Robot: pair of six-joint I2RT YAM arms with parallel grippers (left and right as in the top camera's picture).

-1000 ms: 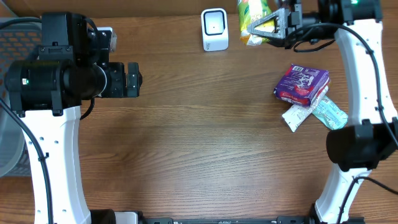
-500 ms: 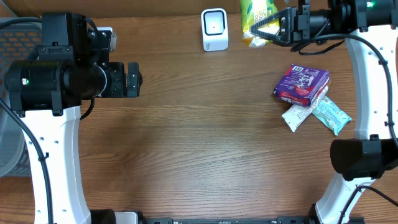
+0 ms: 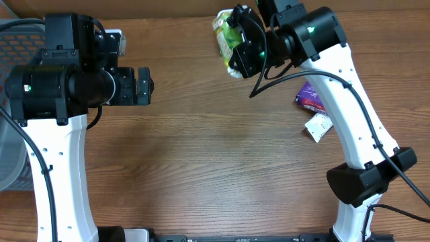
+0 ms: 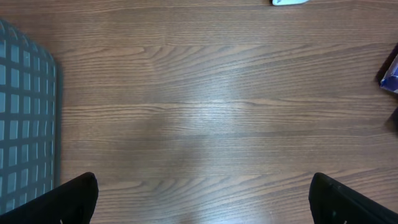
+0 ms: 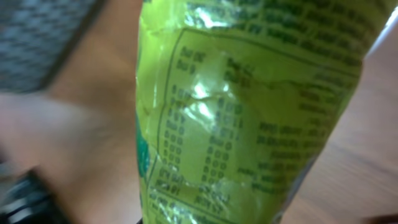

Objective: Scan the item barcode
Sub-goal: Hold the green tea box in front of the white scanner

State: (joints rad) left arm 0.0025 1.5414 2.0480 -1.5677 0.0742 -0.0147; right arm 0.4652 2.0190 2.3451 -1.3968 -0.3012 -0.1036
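Swinging across from the far right corner, the right gripper [image 3: 247, 52] now hangs over the far middle of the table [image 3: 201, 154], clamped on the green snack packet [image 3: 226, 32]. Within the last second the packet has travelled to the spot where the white scanner stood, and from overhead it now covers that scanner. This suggests the presenting step is under way. The right wrist view shows only blurred printed panels on the green snack packet [image 5: 249, 118]; no barcode can be made out, so whether the code faces the scanner cannot be told. Behind the arm lie a purple packet [image 3: 309, 99] and a white wrapper [image 3: 316, 126], partly hidden. The left gripper [image 3: 144, 86] hangs spread wide and empty, well apart, near a grey basket [image 4: 25, 124]. Nothing visibly blocks the scan.
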